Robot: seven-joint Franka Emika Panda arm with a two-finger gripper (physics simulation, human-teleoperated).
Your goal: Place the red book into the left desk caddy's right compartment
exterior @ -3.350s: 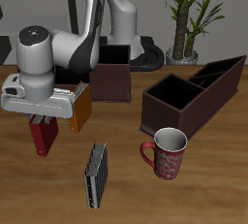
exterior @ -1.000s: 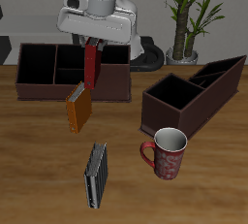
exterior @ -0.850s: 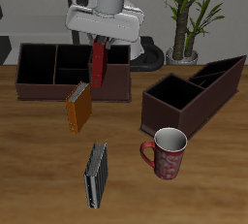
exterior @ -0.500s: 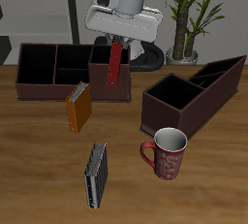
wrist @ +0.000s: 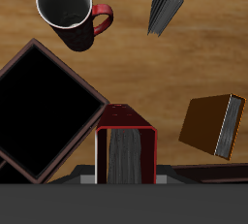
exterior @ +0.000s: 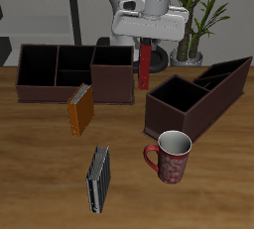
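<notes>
The tool (exterior: 147, 45) holds the red book (exterior: 145, 64) up in the air, near the top middle of the frame. The book hangs between the two caddies, and the left desk caddy (exterior: 198, 96) sits at the left

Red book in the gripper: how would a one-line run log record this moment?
gripper: shut on dark-red hardcover book | book: upright, airborne | position: between both dark maroon desk caddies, short of diagonal caddy | placement: not yet done

Item count:

- Books: three. One red book (exterior: 145, 65), one orange book (exterior: 80, 109), one grey-black book (exterior: 98, 178).
- Caddies: two. One left desk caddy (exterior: 198, 96), set square; one diagonally set caddy (exterior: 69, 74).
- Mugs: one red mug (exterior: 172, 157).
- Potted plants: one plant (exterior: 193, 15), behind the table (exterior: 40, 164).
</notes>
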